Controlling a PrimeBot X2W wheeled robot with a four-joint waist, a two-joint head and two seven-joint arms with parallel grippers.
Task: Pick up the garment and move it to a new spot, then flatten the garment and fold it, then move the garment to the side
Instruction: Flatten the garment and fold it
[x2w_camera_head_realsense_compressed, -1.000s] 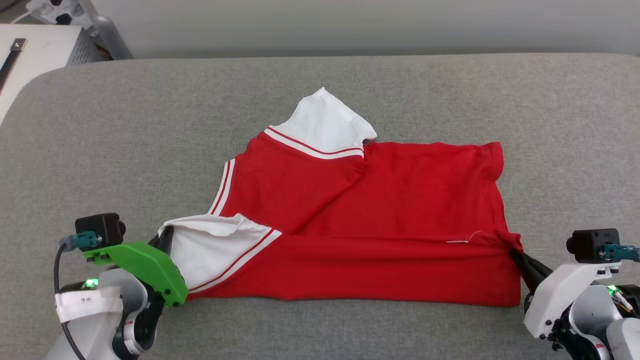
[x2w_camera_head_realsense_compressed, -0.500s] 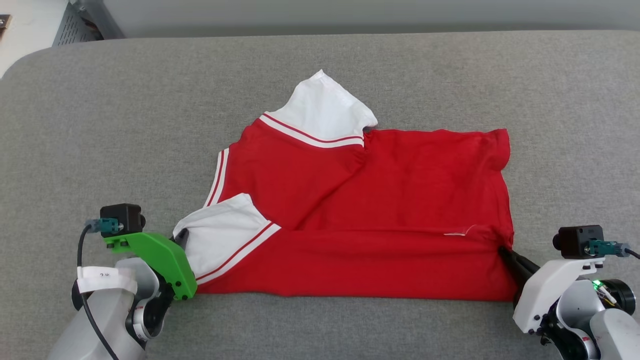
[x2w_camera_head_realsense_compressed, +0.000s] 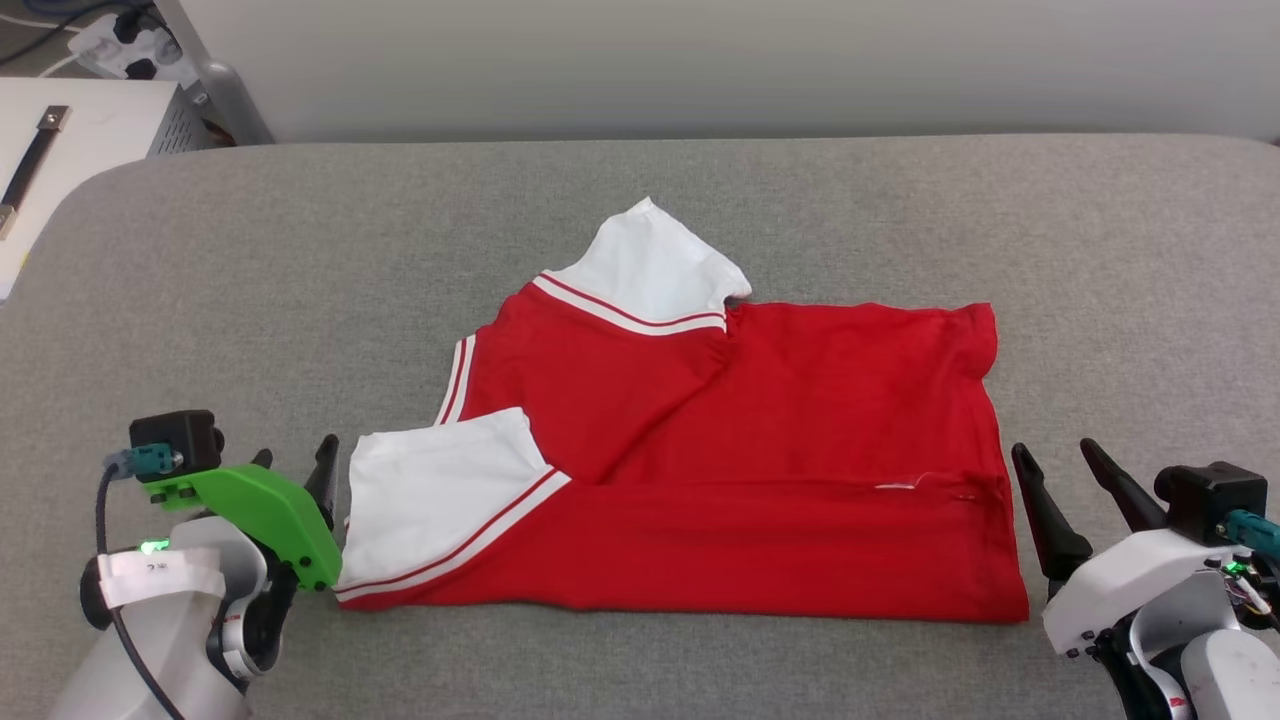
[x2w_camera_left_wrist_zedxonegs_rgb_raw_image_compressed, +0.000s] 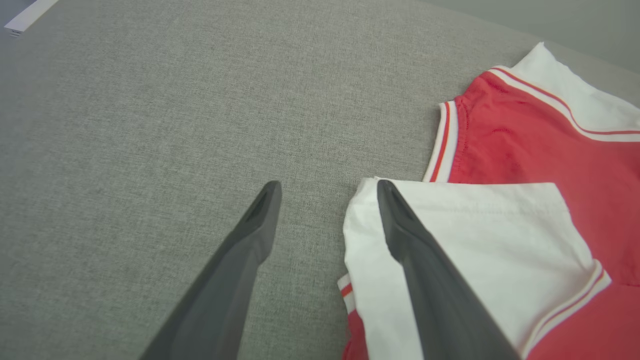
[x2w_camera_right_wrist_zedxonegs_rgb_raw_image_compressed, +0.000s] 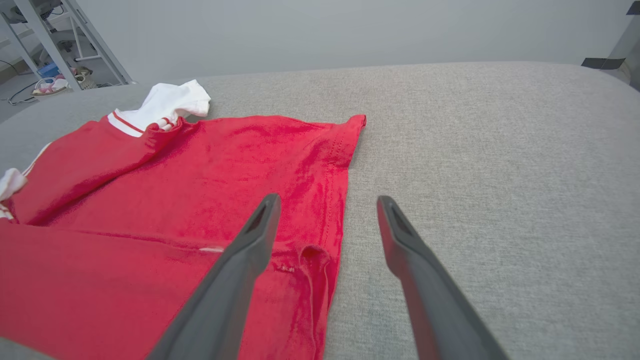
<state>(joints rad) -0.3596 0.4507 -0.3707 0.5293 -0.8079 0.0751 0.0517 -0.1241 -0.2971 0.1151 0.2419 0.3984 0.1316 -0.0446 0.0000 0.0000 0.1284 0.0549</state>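
Released garment lies between left hand, right hand.

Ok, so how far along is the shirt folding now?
Done: the shirt lies spread on the grey surface, its near edge folded over once. In hand: nothing; the left hand and right hand stand open at its near corners. Left: the remaining folds, then moving it aside.

Lab or test room: bare grey wall, power strip with cables, metal rack legs, white cabinet, grey fabric-covered worktable.
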